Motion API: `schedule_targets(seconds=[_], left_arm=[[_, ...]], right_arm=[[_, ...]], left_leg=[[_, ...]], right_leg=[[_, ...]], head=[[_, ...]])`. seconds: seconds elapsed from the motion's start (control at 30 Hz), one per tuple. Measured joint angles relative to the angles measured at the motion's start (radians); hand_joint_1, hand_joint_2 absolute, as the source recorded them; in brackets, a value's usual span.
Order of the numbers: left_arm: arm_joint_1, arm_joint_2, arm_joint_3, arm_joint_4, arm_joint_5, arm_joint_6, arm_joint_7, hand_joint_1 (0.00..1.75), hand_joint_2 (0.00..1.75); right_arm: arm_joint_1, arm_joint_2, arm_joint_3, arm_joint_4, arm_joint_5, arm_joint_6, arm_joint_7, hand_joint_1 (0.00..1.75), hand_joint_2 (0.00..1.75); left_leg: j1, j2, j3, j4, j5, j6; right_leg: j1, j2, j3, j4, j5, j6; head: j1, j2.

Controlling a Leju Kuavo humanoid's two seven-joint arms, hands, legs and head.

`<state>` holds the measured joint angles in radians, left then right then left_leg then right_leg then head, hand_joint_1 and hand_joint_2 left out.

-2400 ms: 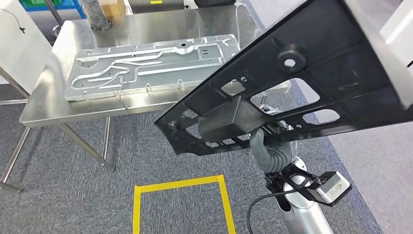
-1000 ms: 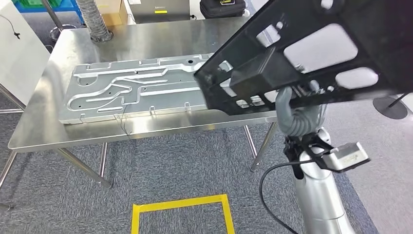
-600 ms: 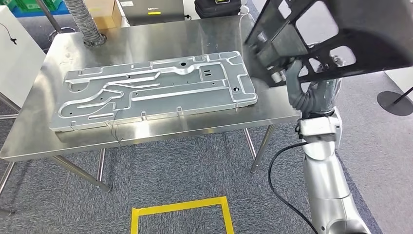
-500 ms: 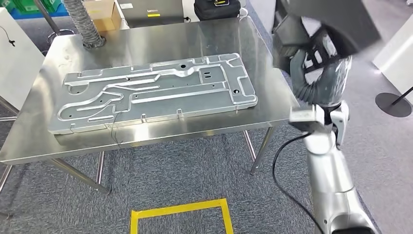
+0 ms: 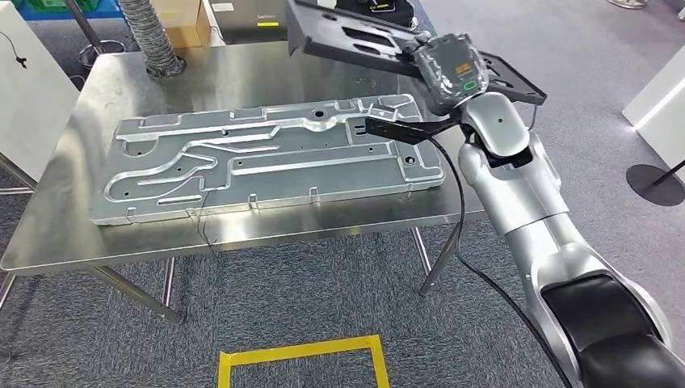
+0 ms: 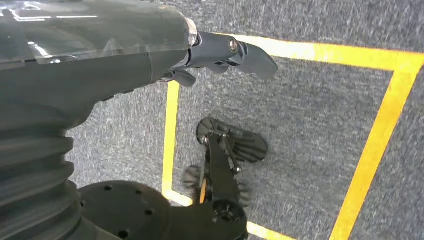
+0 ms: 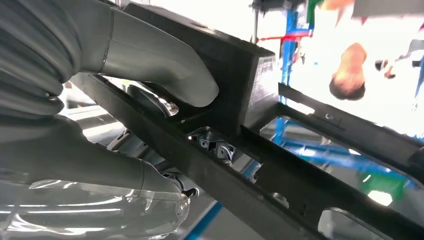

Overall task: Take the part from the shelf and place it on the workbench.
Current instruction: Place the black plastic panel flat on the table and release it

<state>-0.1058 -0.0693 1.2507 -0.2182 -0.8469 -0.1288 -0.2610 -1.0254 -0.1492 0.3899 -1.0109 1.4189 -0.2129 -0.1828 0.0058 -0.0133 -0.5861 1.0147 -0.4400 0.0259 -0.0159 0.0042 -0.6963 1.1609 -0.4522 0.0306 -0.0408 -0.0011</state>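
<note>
Steel workbench (image 5: 242, 69) below: right robot hand (image 7: 125, 95) grips black slotted part (image 5: 363, 40), seemingly level; left robot hand (image 6: 220, 52) hangs empty, fingers apart

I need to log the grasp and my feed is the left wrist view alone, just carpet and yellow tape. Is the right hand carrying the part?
Observer: Yes. The right hand grips the black part; its thumb presses a raised block on the frame.
Operator: Where is it relative to the workbench?
Observer: Held above the far right side of the steel workbench, not resting on it.
Operator: Anything already on the bench?
Observer: A large silver metal plate lies flat, covering part of the top.
</note>
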Motion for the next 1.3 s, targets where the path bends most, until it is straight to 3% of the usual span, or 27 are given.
schedule_targets(seconds=[0.03, 0.1, 0.17, 0.33, 0.4, 0.47, 0.5, 0.57, 0.63, 0.67, 0.8, 0.87, 0.93, 0.97, 1.0, 1.03, 1.1, 1.13, 1.17, 1.23, 1.3], left_arm=[[-0.001, 0.000, 0.000, 0.000, -0.001, 0.000, 0.001, 0.00, 1.75], [-0.005, 0.000, -0.001, 0.000, -0.003, 0.001, 0.004, 0.00, 1.75], [-0.008, 0.000, -0.001, 0.000, -0.004, 0.003, 0.008, 0.00, 1.75], [-0.010, 0.000, -0.002, 0.000, -0.006, 0.006, 0.013, 0.00, 1.75], [-0.018, 0.000, -0.003, 0.000, -0.006, 0.012, 0.017, 0.00, 1.75], [-0.021, -0.001, -0.003, 0.000, -0.004, 0.017, 0.020, 0.00, 1.75], [-0.019, -0.001, -0.003, 0.000, -0.003, 0.018, 0.020, 0.00, 1.75], [-0.015, -0.001, -0.003, 0.000, -0.002, 0.018, 0.021, 0.00, 1.75], [-0.013, 0.000, -0.003, 0.000, 0.000, 0.018, 0.020, 0.00, 1.75], [-0.013, -0.001, -0.003, 0.000, 0.001, 0.018, 0.020, 0.00, 1.75], [-0.010, -0.003, -0.003, 0.000, 0.003, 0.018, 0.017, 0.00, 1.75], [-0.012, -0.005, -0.003, 0.000, 0.003, 0.018, 0.015, 0.00, 1.75], [-0.014, -0.005, -0.003, 0.000, 0.001, 0.018, 0.014, 0.00, 1.75], [-0.015, -0.005, -0.003, 0.000, 0.000, 0.018, 0.013, 0.00, 1.75], [-0.014, -0.005, -0.003, 0.000, -0.001, 0.018, 0.013, 0.00, 1.75], [-0.013, -0.005, -0.003, 0.000, 0.000, 0.018, 0.013, 0.00, 1.75], [-0.009, -0.007, -0.003, 0.001, 0.000, 0.019, 0.013, 0.00, 1.75], [-0.008, -0.009, -0.003, 0.002, 0.000, 0.019, 0.013, 0.00, 1.75], [-0.007, -0.010, -0.003, 0.003, 0.001, 0.020, 0.012, 0.00, 1.75], [-0.007, -0.012, -0.003, 0.004, 0.003, 0.022, 0.011, 0.00, 1.75], [-0.005, -0.008, -0.003, 0.004, 0.005, 0.023, 0.010, 0.00, 1.75]], right_arm=[[-0.013, 0.008, 0.020, 0.029, 0.007, 0.003, 0.002, 1.75, 1.75], [-0.037, 0.029, 0.056, 0.083, 0.024, 0.012, 0.003, 1.75, 1.75], [-0.065, 0.057, 0.096, 0.151, 0.047, 0.028, 0.006, 1.75, 1.75], [-0.084, 0.086, 0.143, 0.222, 0.069, 0.041, 0.012, 1.75, 1.75], [-0.096, 0.151, 0.216, 0.322, 0.093, 0.051, 0.029, 1.75, 1.75], [-0.103, 0.224, 0.289, 0.423, 0.113, 0.056, 0.052, 1.75, 1.75], [-0.103, 0.242, 0.308, 0.448, 0.117, 0.057, 0.059, 1.75, 1.75], [-0.105, 0.274, 0.339, 0.487, 0.122, 0.061, 0.071, 1.75, 1.75], [-0.110, 0.301, 0.357, 0.514, 0.123, 0.062, 0.075, 1.75, 1.75], [-0.113, 0.312, 0.363, 0.524, 0.123, 0.062, 0.074, 1.75, 1.75], [-0.116, 0.352, 0.380, 0.554, 0.121, 0.056, 0.068, 1.75, 1.75], [-0.114, 0.365, 0.386, 0.564, 0.120, 0.048, 0.066, 1.75, 1.75], [-0.105, 0.371, 0.395, 0.576, 0.120, 0.038, 0.068, 1.75, 1.75], [-0.098, 0.372, 0.399, 0.583, 0.120, 0.035, 0.071, 1.75, 1.75], [-0.090, 0.372, 0.402, 0.590, 0.120, 0.033, 0.074, 1.75, 1.75], [-0.085, 0.372, 0.404, 0.596, 0.120, 0.031, 0.079, 1.75, 1.75], [-0.084, 0.370, 0.405, 0.607, 0.118, 0.027, 0.087, 1.75, 1.75], [-0.086, 0.370, 0.406, 0.612, 0.116, 0.023, 0.091, 1.75, 1.75], [-0.087, 0.369, 0.406, 0.616, 0.114, 0.020, 0.094, 1.75, 1.75], [-0.089, 0.366, 0.406, 0.623, 0.110, 0.016, 0.097, 1.75, 1.75], [-0.089, 0.358, 0.406, 0.631, 0.105, 0.017, 0.102, 1.75, 1.75]], left_leg=[[-0.002, -0.002, 0.003, 0.005, -0.007, -0.004], [-0.002, -0.005, 0.003, 0.010, -0.017, -0.013], [-0.002, -0.004, 0.001, 0.008, -0.018, -0.022], [-0.003, -0.002, 0.007, 0.005, -0.024, -0.031], [0.001, 0.002, -0.062, 0.133, -0.071, -0.047], [0.006, 0.005, -0.156, 0.283, -0.105, -0.059], [0.006, 0.006, -0.168, 0.280, -0.083, -0.059], [0.006, 0.006, -0.135, 0.166, 0.006, -0.055], [0.002, 0.007, -0.083, 0.045, 0.060, -0.046], [0.000, 0.007, -0.071, 0.017, 0.062, -0.041], [0.003, 0.008, -0.059, 0.001, 0.046, -0.019], [0.005, 0.008, -0.051, -0.004, 0.043, -0.008], [0.002, 0.007, -0.044, -0.004, 0.036, 0.000], [0.000, 0.006, -0.039, -0.003, 0.032, 0.002], [-0.002, 0.003, -0.033, -0.002, 0.027, 0.003], [-0.004, 0.001, -0.027, -0.001, 0.022, 0.004], [-0.010, -0.002, -0.015, 0.002, 0.011, 0.001], [-0.012, -0.002, -0.012, 0.003, 0.006, -0.001], [-0.013, -0.001, -0.011, 0.003, 0.004, -0.004], [-0.012, 0.003, -0.011, 0.000, 0.001, -0.012], [-0.013, 0.006, -0.009, 0.005, -0.010, -0.021]], right_leg=[[0.002, 0.000, 0.023, -0.058, 0.029, -0.003], [0.006, 0.001, 0.051, -0.120, 0.038, -0.014], [0.010, 0.004, 0.055, -0.129, 0.029, -0.025], [0.007, 0.009, 0.060, -0.133, 0.029, -0.032], [0.003, 0.010, 0.076, -0.140, 0.021, -0.044], [0.003, 0.010, 0.092, -0.142, 0.009, -0.053], [0.003, 0.010, 0.099, -0.142, 0.004, -0.052], [0.003, 0.009, 0.115, -0.141, -0.010, -0.049], [0.006, 0.010, 0.125, -0.141, -0.021, -0.041], [0.008, 0.010, 0.126, -0.141, -0.024, -0.037], [0.009, 0.008, 0.122, -0.130, -0.043, -0.017], [0.009, 0.005, 0.081, -0.044, -0.085, -0.011], [0.009, 0.004, 0.002, 0.095, -0.131, -0.009], [0.010, 0.004, -0.029, 0.142, -0.135, -0.009], [0.010, 0.004, -0.044, 0.150, -0.118, -0.011], [0.011, 0.004, -0.039, 0.118, -0.083, -0.016], [0.018, 0.002, 0.008, -0.018, 0.005, -0.034], [0.023, 0.000, 0.031, -0.080, 0.032, -0.042], [0.026, -0.002, 0.044, -0.118, 0.045, -0.048], [0.029, -0.002, 0.051, -0.141, 0.044, -0.052], [0.021, -0.002, 0.064, -0.154, 0.045, -0.054]], head=[[0.000, 0.000], [0.000, 0.000], [0.000, 0.000], [0.000, 0.000], [0.000, 0.000], [0.000, 0.000], [0.000, 0.000], [0.000, 0.000], [0.000, 0.000], [0.000, 0.000], [0.000, 0.000], [0.000, 0.000], [0.000, 0.000], [0.000, 0.000], [0.000, 0.000], [0.000, 0.000], [0.000, 0.000], [0.000, 0.000], [0.000, 0.000], [0.000, 0.000], [0.000, 0.000]])
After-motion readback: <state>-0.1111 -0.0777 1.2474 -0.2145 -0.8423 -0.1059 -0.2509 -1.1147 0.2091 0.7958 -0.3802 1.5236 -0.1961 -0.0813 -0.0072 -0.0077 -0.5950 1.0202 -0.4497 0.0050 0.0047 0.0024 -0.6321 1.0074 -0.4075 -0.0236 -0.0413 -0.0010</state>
